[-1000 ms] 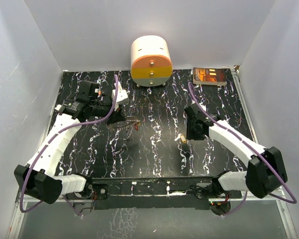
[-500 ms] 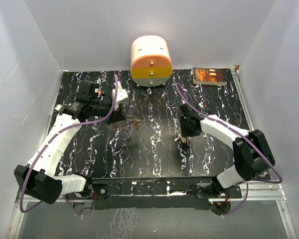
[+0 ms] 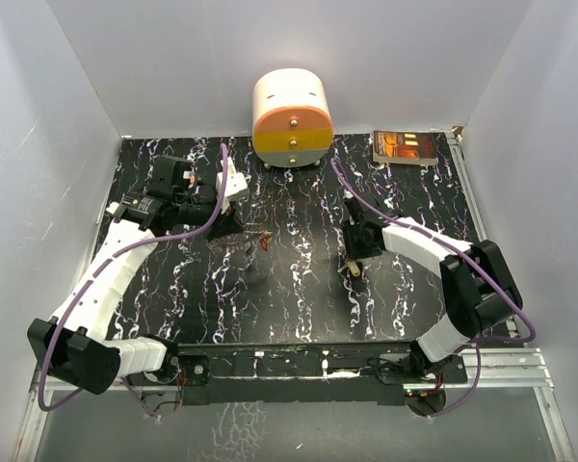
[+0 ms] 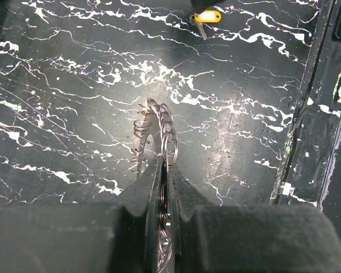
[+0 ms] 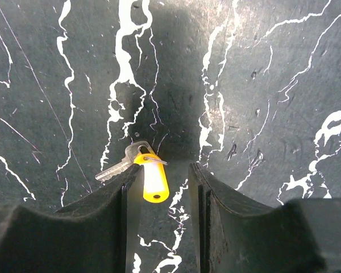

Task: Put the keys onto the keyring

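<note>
The right end effector [image 5: 163, 170] is hanging right over the little metal key with the yellow plastic head [image 5: 152, 181], jaws apart and not clenched on anything. The yellow head sits in the gap between the two fingers, closer to the one on the left of the wrist view. The silver blade pokes out sideways past that finger, and I can't tell if they're actually touching.

Over on the other side, the left end effector [image 4: 165, 170] is clamped tight on the silvery-grey metal keyring [image 4: 156, 128]. It's held edge-on, coils sticking out past the fingertips. The key lies well apart from the ring, out toward the middle of the counter [image 3: 299, 289].

That counter is black with white marble veins, with plain white walls around it. At the back stands a round cream drawer unit with orange and yellow fronts [image 3: 291, 120], drawers all shut, so no idea what's inside. A flat dark box with an orange picture [image 3: 405, 146] sits in the rear right corner.
</note>
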You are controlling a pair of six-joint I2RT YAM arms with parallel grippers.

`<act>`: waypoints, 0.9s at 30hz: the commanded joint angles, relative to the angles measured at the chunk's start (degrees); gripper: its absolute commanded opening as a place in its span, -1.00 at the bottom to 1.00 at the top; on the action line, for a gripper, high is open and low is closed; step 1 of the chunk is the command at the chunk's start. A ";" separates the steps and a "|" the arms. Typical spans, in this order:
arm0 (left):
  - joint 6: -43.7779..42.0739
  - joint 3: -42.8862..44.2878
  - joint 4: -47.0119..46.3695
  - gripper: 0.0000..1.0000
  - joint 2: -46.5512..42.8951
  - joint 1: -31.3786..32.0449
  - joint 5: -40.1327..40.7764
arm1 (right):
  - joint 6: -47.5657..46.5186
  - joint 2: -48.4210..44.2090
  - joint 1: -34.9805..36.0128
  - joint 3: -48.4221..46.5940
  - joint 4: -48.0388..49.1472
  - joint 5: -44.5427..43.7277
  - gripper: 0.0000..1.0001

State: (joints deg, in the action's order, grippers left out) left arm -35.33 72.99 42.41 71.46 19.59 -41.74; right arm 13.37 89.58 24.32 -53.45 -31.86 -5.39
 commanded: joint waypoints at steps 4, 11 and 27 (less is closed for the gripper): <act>-0.03 -0.22 -1.41 -1.00 -1.89 -0.24 -2.58 | -2.24 1.34 -0.79 -3.00 4.24 0.33 -0.20; -0.09 -0.39 -1.52 -1.00 -2.03 -0.26 -2.51 | -2.65 2.51 -1.54 -2.19 4.79 1.31 -0.26; 0.14 -0.38 -2.15 -1.00 -1.57 -0.23 -2.36 | -1.98 1.03 -2.03 -1.20 4.56 2.63 -0.49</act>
State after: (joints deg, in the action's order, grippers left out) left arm -35.33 72.95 42.00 71.46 19.59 -41.78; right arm 10.83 92.60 22.55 -54.22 -29.69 -3.01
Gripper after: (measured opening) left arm 0.043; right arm 0.261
